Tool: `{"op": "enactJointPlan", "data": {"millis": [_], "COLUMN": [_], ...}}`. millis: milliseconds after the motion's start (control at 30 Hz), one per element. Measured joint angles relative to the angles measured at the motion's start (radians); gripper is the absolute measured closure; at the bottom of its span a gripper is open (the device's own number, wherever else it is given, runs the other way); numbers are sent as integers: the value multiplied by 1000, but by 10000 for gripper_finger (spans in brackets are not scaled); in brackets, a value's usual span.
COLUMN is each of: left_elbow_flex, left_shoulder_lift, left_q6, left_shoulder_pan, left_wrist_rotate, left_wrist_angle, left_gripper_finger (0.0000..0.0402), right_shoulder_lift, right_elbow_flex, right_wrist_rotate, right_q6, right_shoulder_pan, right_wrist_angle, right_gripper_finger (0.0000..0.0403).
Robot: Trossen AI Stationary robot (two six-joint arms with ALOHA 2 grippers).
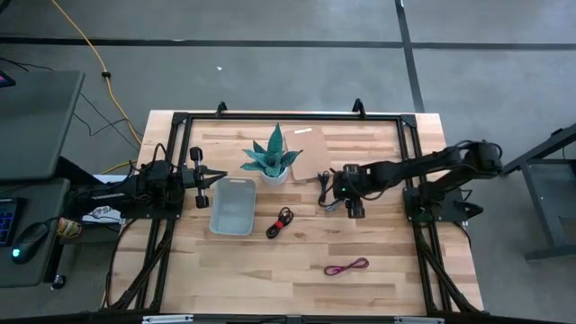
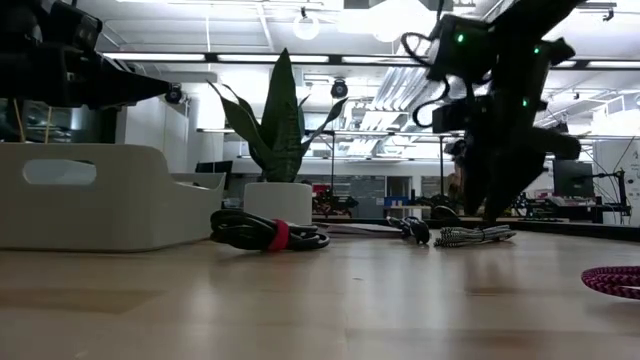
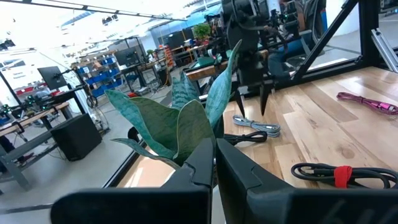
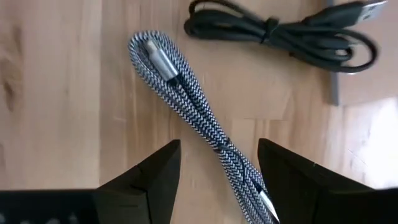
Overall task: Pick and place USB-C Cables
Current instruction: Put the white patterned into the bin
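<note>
Four bundled USB-C cables lie flat on the wooden table. The silver-grey braided one (image 4: 186,102) and a plain black one (image 4: 280,31) lie side by side near the table's middle. A black one with a red tie (image 1: 283,220) is nearer the front, and a magenta one (image 1: 346,267) is at the front right. My right gripper (image 4: 219,149) points down, open, just above the silver-grey cable (image 3: 258,127), one finger on either side of it and clear of it. My left gripper (image 1: 202,175) is shut and level at the table's left.
A pale grey bin (image 1: 234,205) stands left of centre, just in front of my left gripper. A potted plant (image 1: 273,160) in a white pot stands behind the bin, left of the silver-grey cable. A black frame (image 1: 288,117) borders the table.
</note>
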Motion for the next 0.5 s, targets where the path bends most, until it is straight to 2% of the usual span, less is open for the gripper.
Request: {"op": "enactJointPlan", "data": {"millis": [367, 500], "left_elbow_flex": [0, 0], "left_shoulder_lift": [0, 0], "left_q6": [0, 0], "left_shoulder_pan": [0, 0], "left_wrist_rotate": [0, 0], "left_wrist_angle": [0, 0], "left_gripper_finger": [401, 401], "right_shoulder_lift": [118, 119], "right_elbow_flex": [6, 5], "right_wrist_rotate": [1, 12], "right_q6": [-12, -7], "right_shoulder_pan": [-1, 0], "right_wrist_angle": [21, 19], "right_gripper_finger": [199, 223]}}
